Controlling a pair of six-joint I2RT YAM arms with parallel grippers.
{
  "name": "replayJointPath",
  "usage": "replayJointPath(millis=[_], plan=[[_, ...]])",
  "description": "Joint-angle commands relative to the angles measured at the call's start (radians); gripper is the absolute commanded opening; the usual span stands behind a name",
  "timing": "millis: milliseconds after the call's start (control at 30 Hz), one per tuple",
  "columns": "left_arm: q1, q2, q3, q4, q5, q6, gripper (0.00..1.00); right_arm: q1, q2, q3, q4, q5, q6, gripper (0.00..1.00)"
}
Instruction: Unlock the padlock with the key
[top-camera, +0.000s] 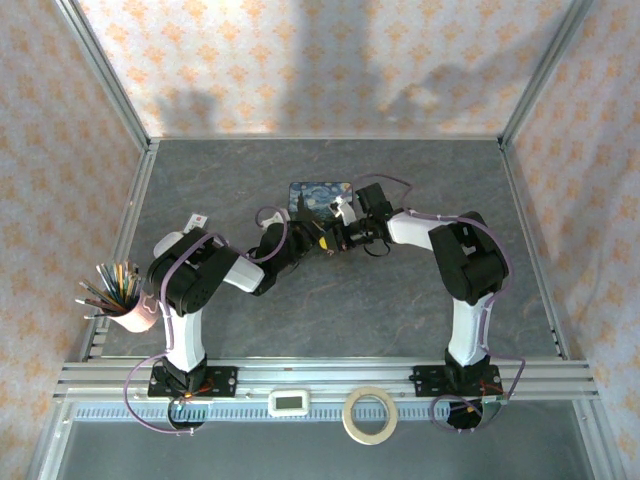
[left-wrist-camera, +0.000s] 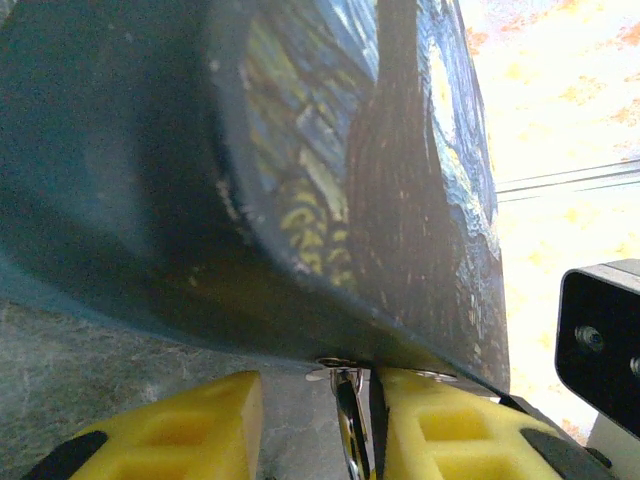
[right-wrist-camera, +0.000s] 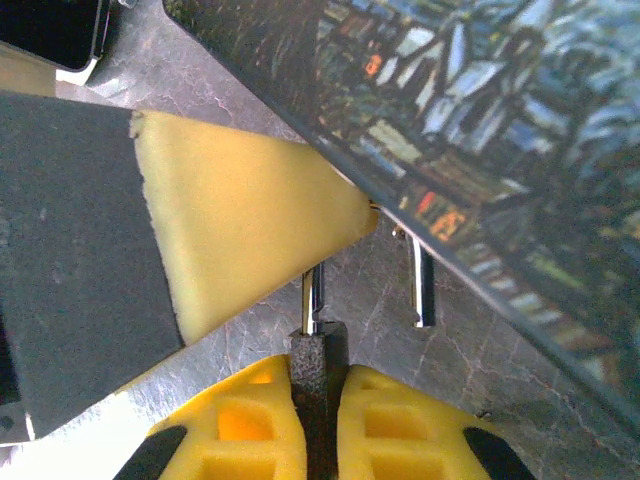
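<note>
The blue starry-night tin (top-camera: 320, 197) lies mid-table, and both grippers meet at its front edge. My right gripper (right-wrist-camera: 318, 368) is shut on the small dark padlock (right-wrist-camera: 320, 345). Its silvery shackle (right-wrist-camera: 423, 285) hangs from the tin's clasp. One shackle leg sits in the body and the other ends free beside it. My left gripper (left-wrist-camera: 320, 390) stands open around the shackle (left-wrist-camera: 350, 420), which lies close to the right finger (left-wrist-camera: 440, 420), with a wide gap to the left one. That gripper's yellow pad (right-wrist-camera: 240, 220) covers the shackle's top. The key is hidden.
A pink cup of pencils (top-camera: 125, 300) stands at the left edge. A tape roll (top-camera: 370, 415) and a white timer (top-camera: 291, 402) lie on the front rail. Patterned walls enclose the grey table (top-camera: 400, 310).
</note>
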Motion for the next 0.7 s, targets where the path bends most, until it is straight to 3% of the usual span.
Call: replayJointPath(millis=[0, 333, 567, 667], plan=[[-0.006, 0.037, 0.030, -0.009, -0.026, 0.016, 0.25, 0.010, -0.018, -0.011, 0.028, -0.076, -0.001, 0.00], [-0.006, 0.058, 0.050, 0.003, -0.016, 0.013, 0.00, 0.010, -0.047, -0.023, 0.030, -0.065, 0.003, 0.02], [-0.006, 0.055, 0.032, 0.003, -0.020, 0.026, 0.00, 0.007, -0.159, -0.091, 0.067, 0.007, 0.069, 0.43], [-0.006, 0.051, 0.021, 0.010, -0.019, 0.029, 0.00, -0.009, -0.254, -0.137, 0.084, 0.066, 0.121, 0.51]])
